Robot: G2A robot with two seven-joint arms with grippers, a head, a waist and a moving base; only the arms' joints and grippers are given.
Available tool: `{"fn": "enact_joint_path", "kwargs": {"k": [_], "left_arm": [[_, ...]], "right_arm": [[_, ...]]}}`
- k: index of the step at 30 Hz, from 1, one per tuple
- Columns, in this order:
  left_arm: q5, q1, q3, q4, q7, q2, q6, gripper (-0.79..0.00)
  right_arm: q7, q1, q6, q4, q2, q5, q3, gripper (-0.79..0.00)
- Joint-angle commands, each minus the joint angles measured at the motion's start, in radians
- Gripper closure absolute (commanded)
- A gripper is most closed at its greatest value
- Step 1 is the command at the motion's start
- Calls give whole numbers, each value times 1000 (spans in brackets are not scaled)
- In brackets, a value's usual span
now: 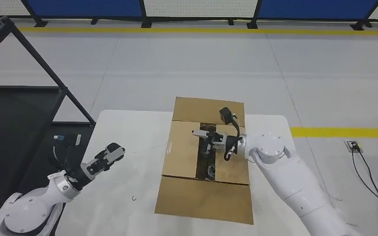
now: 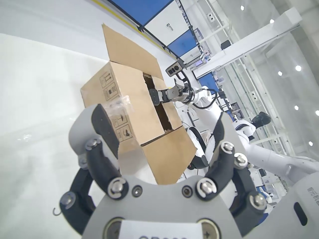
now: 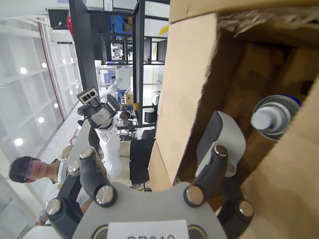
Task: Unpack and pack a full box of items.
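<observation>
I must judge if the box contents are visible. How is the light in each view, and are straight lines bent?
Top view: even light on the table, but the slot between the box flaps is dark. Right wrist view: the box inside is dim, yet the can top catches light. Left wrist view: ceiling lamps glare as bright spots, and long ceiling lines curve.

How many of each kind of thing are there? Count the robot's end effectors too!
Cardboard box: 1
Spray can: 1
Small hook: 1
End effectors: 2, the left end effector and the right end effector
Total: 5
</observation>
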State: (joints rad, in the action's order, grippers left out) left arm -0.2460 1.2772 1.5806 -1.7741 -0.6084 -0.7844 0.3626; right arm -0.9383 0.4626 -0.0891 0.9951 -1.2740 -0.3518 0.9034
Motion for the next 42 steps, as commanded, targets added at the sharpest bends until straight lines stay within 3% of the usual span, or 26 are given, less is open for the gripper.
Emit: {"fn": "enact_joint_path", "kwargs": {"k": [1,11,19,32,35,42], "left_arm": [[-2,2,7,2,-2,-1,-2,-785],[-18,21,21,-2,-20,-8,6,-785],[-57,23,18,11,-49,-14,28,-785],[-74,25,17,14,-70,-15,37,-785],[-72,28,19,3,-51,-17,43,-785],[62,16,11,-51,38,-23,-98,-785]], "right_arm": [[-16,-15,-4,-27,-10,-15,-15,-785],[-80,-70,-83,-90,-40,-90,-25,-785],[-116,-105,-57,-62,-69,-167,-46,-785],[-116,-105,-57,-62,-69,-167,-46,-785],[-76,-85,-45,-45,-71,-171,-43,-785],[70,-107,-10,-22,-113,-142,-110,-785]]}}
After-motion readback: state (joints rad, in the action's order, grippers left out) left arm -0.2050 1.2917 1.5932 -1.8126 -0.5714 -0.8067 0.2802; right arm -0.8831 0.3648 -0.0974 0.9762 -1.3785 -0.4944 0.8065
